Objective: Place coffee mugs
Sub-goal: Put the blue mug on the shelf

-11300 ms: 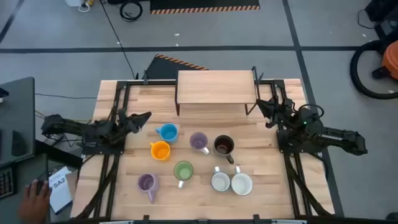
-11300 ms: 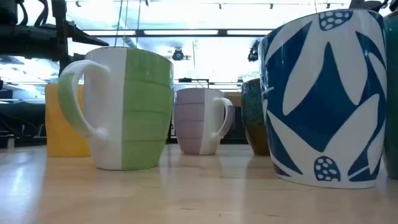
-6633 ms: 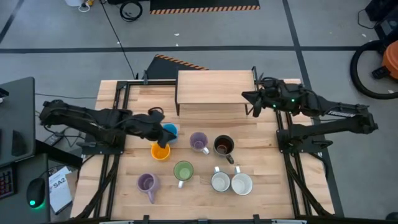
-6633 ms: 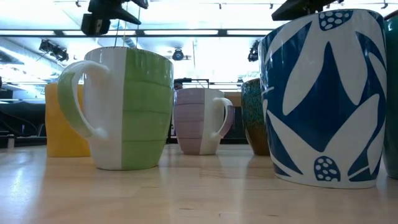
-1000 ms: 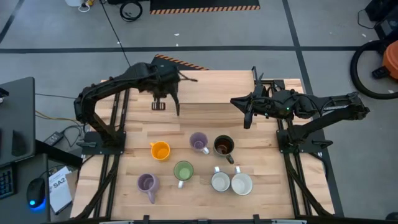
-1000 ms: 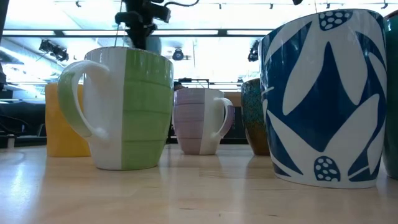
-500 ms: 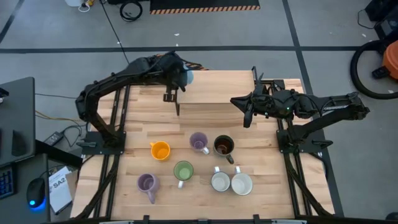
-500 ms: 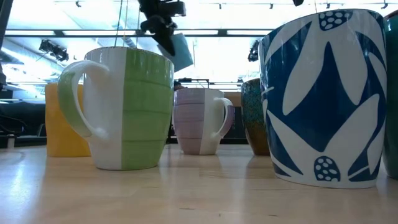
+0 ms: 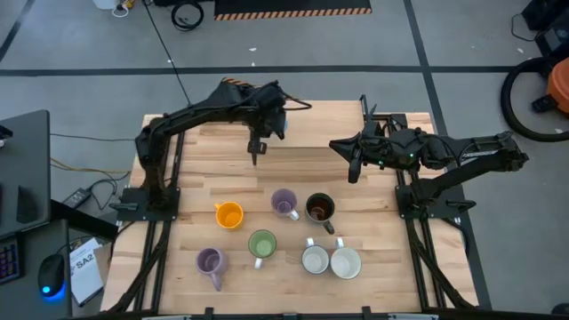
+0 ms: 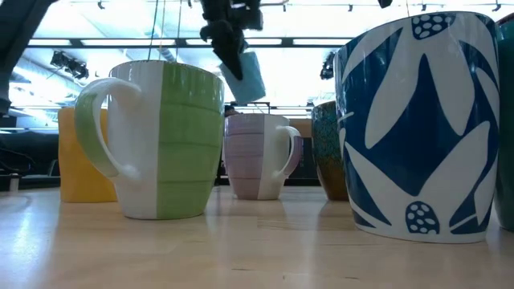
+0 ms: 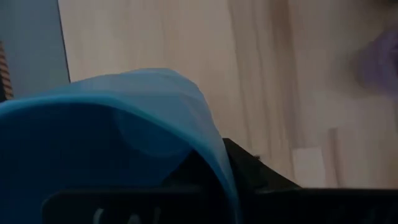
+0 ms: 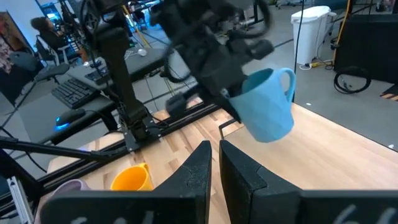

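The blue mug [image 12: 266, 106] hangs tilted in the air, clamped at its rim by the left gripper [image 9: 269, 114], over the raised wooden shelf [image 9: 324, 120] at the table's far edge. In the right wrist view its handle points away from the holding fingers. The right gripper [image 9: 348, 160], fingers together and empty, waits just off the shelf's other end, facing the left one.

Below and nearer the front than the left gripper stand the rest: the orange mug [image 9: 228, 215], a lilac mug [image 9: 284, 202], the dark brown mug [image 9: 319, 208], the green mug [image 9: 261, 244], a second lilac mug [image 9: 209, 260] and two white mugs [image 9: 329, 261].

The risk I see is the tilt: a rim pinch on glazed ceramic may slip, or the mug may land on its edge and tip or roll off the shelf if released before it is level.

The wooden table [image 9: 382, 284] is pale planking on a dark frame. Around it lie grey floor, cables, a hazard-striped mat [image 9: 293, 11], a desk with a keyboard and a mouse [image 9: 52, 288].
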